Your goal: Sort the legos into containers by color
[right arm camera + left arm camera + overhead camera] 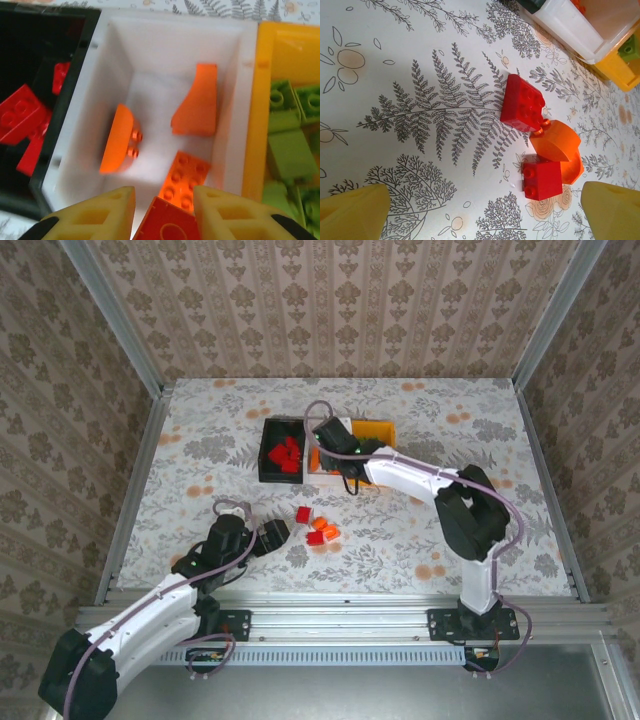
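Closed in on three sides by walls [330, 310] papered in a brown damask pattern, with aluminium posts [110, 315] at the corners. Below, the desk [200, 440], covered edge to edge in a pale print of grey ferns and orange blossoms (matte, lying flat). Toward the far middle of it, the containers [264, 455] joined in a row: black with red legos [20, 117], white with three orange pieces [197, 102], orange-yellow with green bricks [287, 150]. Over the white bin [165, 55], the right claw [164, 212], clenched on a reddish brick [165, 225] pinched between its yellow fingers [95, 215]. Nearer the front rail [340, 625], the left claw [480, 215], spread wide and holding nothing, low over the cloth. Just ahead of it on the print, four loose legos [318, 526] in a tight cluster: two red bricks [522, 103] and two orange rounded pieces [555, 145], the orange pair touching each other. Beyond the cluster in the left wrist view, a corner of the white bin and of the orange-yellow one.
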